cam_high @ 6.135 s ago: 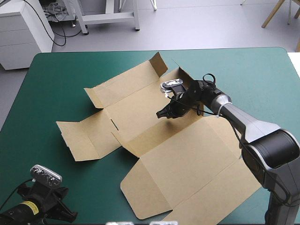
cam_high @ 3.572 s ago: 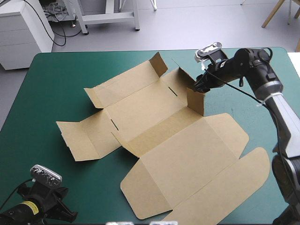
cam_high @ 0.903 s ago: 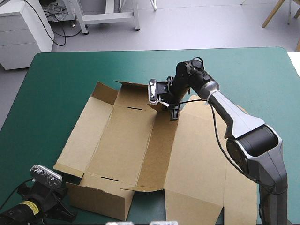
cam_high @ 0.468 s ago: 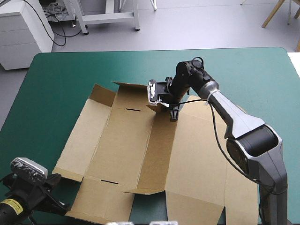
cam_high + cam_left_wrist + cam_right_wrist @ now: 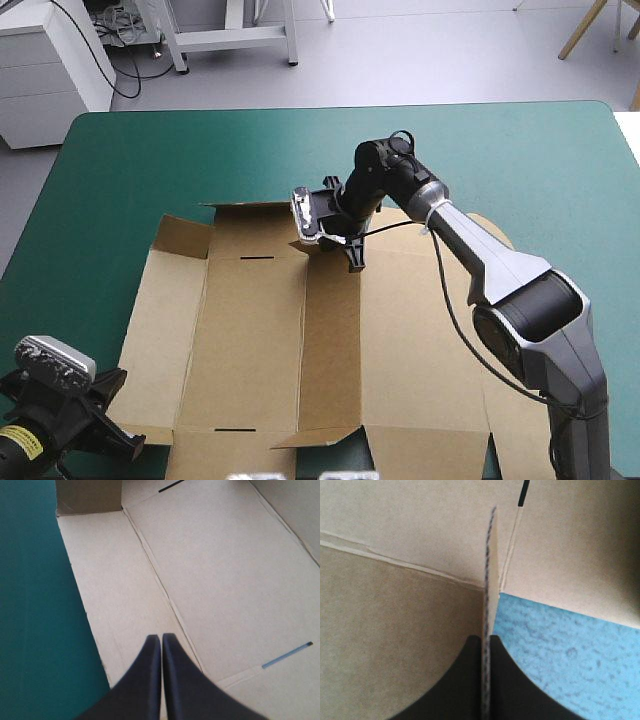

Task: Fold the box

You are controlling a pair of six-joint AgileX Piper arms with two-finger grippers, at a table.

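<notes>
The box (image 5: 250,340) now lies open and nearly flat on the teal-green tabletop (image 5: 150,150), its long creases running roughly square to the tabletop's edges and its near end reaching out of the high view. A little earlier it lay skewed, further toward the right and far side, with a near wall partly standing. Since then it has swung round and slid toward the robot's left, and that wall has sunk almost flat. The right claw (image 5: 350,255) is what drags it: the wrist view shows its black fingers all but closed on a small flap (image 5: 490,570), seen edge-on, at the box's far edge beside the middle panel. The left claw (image 5: 161,637) is now above the left side panel (image 5: 110,605), close to where the brown board meets the teal-green cover; its fingers are pressed together in a point and grip nothing. At the far left a corner flap (image 5: 182,236) stands raised, and a dark slot (image 5: 258,258) shows in the neighbouring panel. We judge that this repositioning brings the sheet within reach of both arms, so the real folding, raising the walls and tucking the flaps into the slots, is not yet done.
</notes>
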